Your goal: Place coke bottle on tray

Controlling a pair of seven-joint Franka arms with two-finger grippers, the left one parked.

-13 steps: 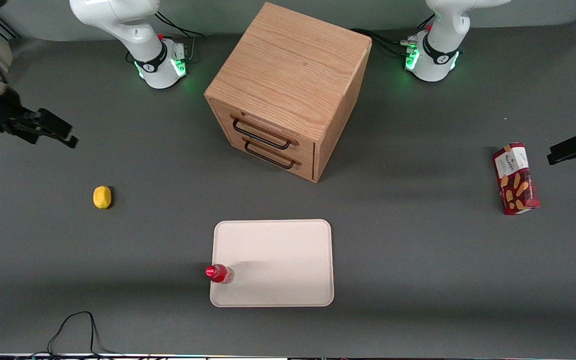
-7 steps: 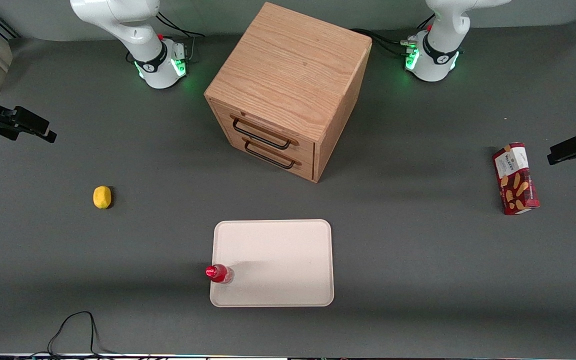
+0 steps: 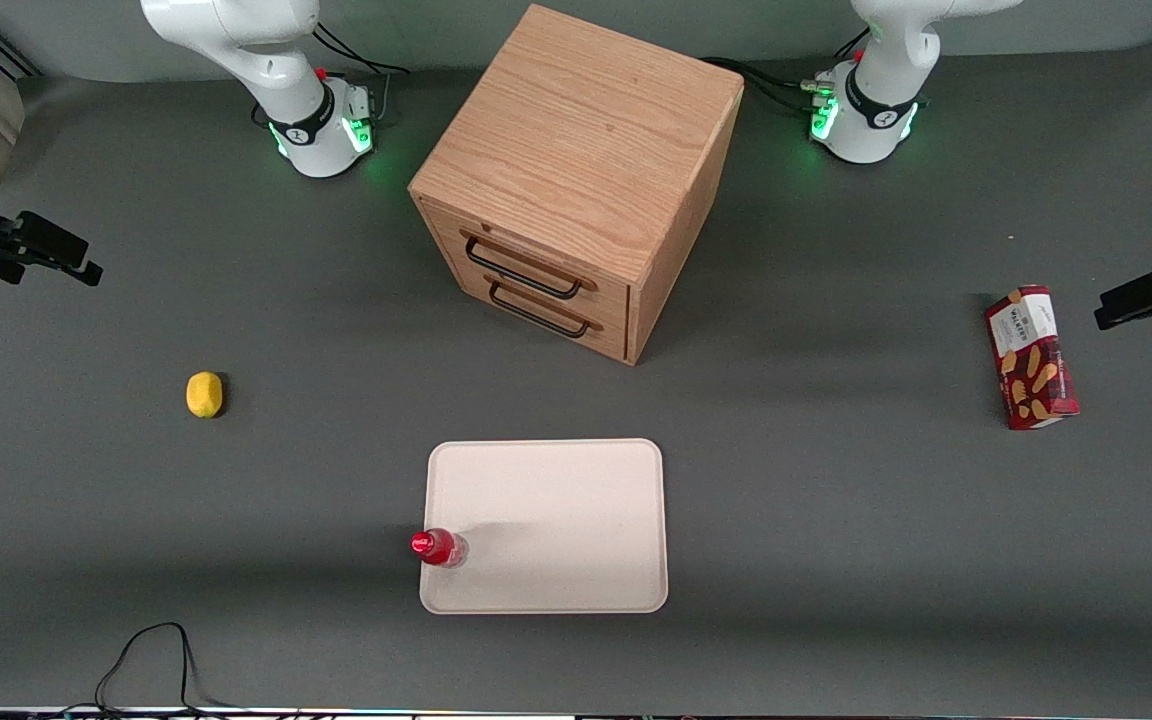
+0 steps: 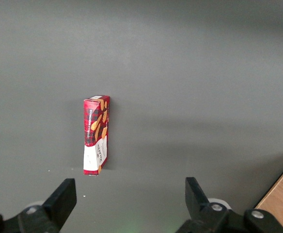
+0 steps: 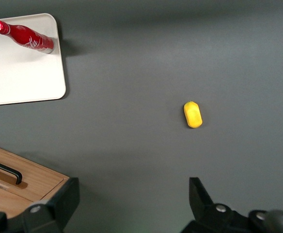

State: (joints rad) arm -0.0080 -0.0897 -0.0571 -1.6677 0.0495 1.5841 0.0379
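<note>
The coke bottle (image 3: 439, 547), slim and red with a red cap, stands upright on the cream tray (image 3: 556, 500), in the tray's corner nearest the front camera on the working arm's side. In the right wrist view the coke bottle (image 5: 27, 38) shows its white script, standing at the edge of the tray (image 5: 15, 77). My gripper (image 3: 66, 258) hangs at the working arm's end of the table, far from the bottle and farther from the front camera. Seen from the wrist, the gripper (image 5: 133, 189) is open over bare table, with nothing between its fingers.
A yellow lemon-like object (image 3: 204, 394) lies between my gripper and the tray. The wooden drawer cabinet (image 3: 576, 180) stands mid-table, farther from the front camera than the tray. A red cookie box (image 3: 1031, 357) lies toward the parked arm's end. A black cable (image 3: 151, 650) loops at the near edge.
My gripper has drawn back toward the working arm's end of the table, most of it in the first half second. The bottle and tray have not moved.
</note>
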